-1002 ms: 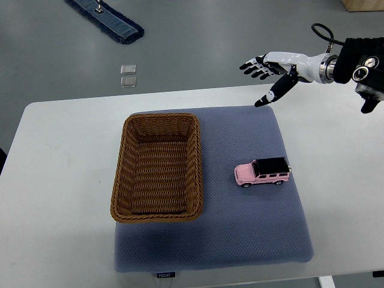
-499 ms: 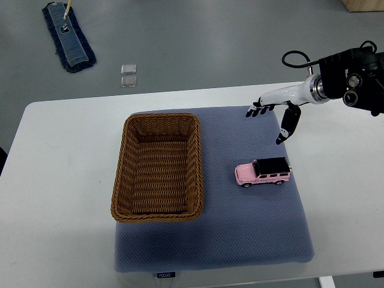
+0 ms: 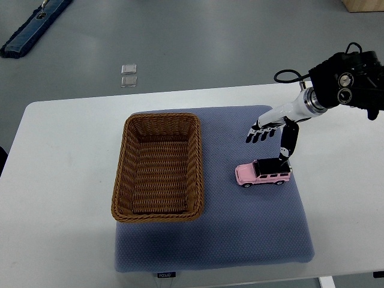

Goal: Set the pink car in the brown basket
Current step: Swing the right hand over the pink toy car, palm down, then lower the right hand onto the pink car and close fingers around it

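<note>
A white table (image 3: 60,180) fills the lower frame, a blue-grey mat (image 3: 240,240) on it. Beyond is grey floor (image 3: 210,42), with what looks like a mop head (image 3: 33,27) upper left and two small clear squares (image 3: 128,75).

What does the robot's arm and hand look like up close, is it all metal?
Only the right arm shows. Its right hand is slim and white, with dark tips on the fingers and a thumb that is dark along its lower part. A silver ring joins the white wrist to a bulky black forearm carrying two round lens-like parts. A black cable loops out beside the wrist. The material cannot be told.
</note>
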Action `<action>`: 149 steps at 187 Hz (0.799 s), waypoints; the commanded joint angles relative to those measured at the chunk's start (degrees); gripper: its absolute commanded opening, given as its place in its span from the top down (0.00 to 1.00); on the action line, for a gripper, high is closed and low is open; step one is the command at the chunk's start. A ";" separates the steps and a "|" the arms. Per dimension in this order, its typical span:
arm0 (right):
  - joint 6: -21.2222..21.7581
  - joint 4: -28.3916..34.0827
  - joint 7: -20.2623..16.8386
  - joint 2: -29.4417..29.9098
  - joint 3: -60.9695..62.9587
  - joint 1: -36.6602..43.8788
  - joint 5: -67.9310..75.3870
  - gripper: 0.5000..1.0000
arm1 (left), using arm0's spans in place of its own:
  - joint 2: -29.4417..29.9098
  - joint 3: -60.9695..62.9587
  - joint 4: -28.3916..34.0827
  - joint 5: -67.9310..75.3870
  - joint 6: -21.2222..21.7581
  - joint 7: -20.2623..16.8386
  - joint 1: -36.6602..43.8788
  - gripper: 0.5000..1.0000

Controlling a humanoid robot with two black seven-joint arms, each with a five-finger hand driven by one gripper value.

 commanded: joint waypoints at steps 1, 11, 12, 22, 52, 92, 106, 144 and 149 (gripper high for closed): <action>-2.07 -0.03 -4.02 -0.42 -0.28 -0.32 1.87 0.24 | 0.00 0.00 0.00 0.00 0.00 0.00 0.00 0.00; -3.21 -0.03 -4.37 -0.94 -0.99 -0.58 2.05 0.25 | 0.00 0.00 0.00 0.00 0.00 0.00 0.00 0.00; -3.47 -0.03 -4.37 -1.03 -1.07 -0.67 2.05 0.25 | 0.00 0.00 0.00 0.00 0.00 0.00 0.00 0.00; -4.09 -0.03 -4.37 -1.29 -1.07 -1.02 2.66 0.25 | 0.00 0.00 0.00 0.00 0.00 0.00 0.00 0.00; -4.97 0.06 -4.46 -1.12 -1.51 -2.43 5.56 0.25 | 0.00 0.00 0.00 0.00 0.00 0.00 0.00 0.00; -5.06 0.50 -4.46 0.11 -1.51 -3.13 5.39 0.25 | 0.00 0.00 0.00 0.00 0.00 0.00 0.00 0.00; -5.58 0.50 -4.28 1.34 -1.34 -3.92 5.30 0.25 | 0.00 0.00 0.00 0.00 0.00 0.00 0.00 0.00; -9.45 0.06 -4.11 4.15 -1.34 -5.94 4.69 0.25 | 0.00 0.00 0.00 0.00 0.00 0.00 0.00 0.00; -9.98 -0.03 -4.11 4.33 -1.34 -6.21 4.16 0.25 | 0.00 0.00 0.00 0.00 0.00 0.00 0.00 0.00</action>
